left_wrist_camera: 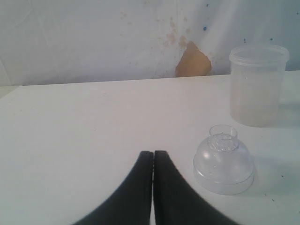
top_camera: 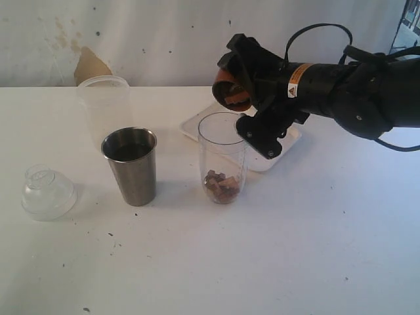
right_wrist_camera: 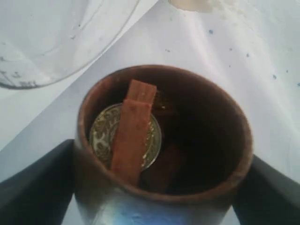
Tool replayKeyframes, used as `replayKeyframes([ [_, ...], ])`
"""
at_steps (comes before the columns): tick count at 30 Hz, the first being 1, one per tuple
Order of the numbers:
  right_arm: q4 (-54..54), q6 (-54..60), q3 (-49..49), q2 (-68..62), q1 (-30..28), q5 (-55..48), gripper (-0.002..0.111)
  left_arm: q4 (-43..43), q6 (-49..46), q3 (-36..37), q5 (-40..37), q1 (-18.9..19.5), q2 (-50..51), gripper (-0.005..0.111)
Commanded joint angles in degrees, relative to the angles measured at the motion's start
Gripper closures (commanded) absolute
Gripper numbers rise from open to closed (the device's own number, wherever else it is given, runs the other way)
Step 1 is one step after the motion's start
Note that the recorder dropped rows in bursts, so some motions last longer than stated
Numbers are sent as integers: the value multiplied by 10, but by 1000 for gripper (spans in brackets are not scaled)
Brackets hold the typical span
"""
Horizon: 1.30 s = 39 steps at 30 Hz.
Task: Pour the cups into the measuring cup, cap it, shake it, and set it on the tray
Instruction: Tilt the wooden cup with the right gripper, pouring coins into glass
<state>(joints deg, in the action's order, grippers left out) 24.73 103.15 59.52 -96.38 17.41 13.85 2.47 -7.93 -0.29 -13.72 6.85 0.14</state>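
Note:
My right gripper point(top_camera: 233, 80) is shut on the reddish-brown metal cup point(top_camera: 231, 92) and holds it tipped over the rim of the clear measuring cup point(top_camera: 223, 152). Brown pieces point(top_camera: 221, 185) lie at the bottom of the measuring cup. In the right wrist view the metal cup point(right_wrist_camera: 117, 206) sits between the dark fingers point(right_wrist_camera: 37, 183), with a brown stick point(right_wrist_camera: 133, 126) and a gold disc point(right_wrist_camera: 105, 133) inside. The steel tumbler point(top_camera: 131, 165) stands upright to the left. The white tray point(top_camera: 192, 126) lies behind the measuring cup. My left gripper point(left_wrist_camera: 153, 153) is shut and empty above the table.
A clear domed lid point(top_camera: 47, 191) point(left_wrist_camera: 224, 159) rests on the table at the left, close to my left gripper. A frosted plastic tub point(top_camera: 104, 105) point(left_wrist_camera: 257, 84) stands behind the steel tumbler. A wall bounds the table's far edge.

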Motion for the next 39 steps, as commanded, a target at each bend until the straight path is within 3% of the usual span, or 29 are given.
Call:
replayKeyframes([
  [1,8,18,4,0,4,28,108,5,2,3,3,-2,-1,106],
  [24,34,36,4,0,8,1,108,5,2,3,3,-2,-1,106],
  [39,49,121,4,-5,8,9,108,5,2,3,3,-2,-1,106],
])
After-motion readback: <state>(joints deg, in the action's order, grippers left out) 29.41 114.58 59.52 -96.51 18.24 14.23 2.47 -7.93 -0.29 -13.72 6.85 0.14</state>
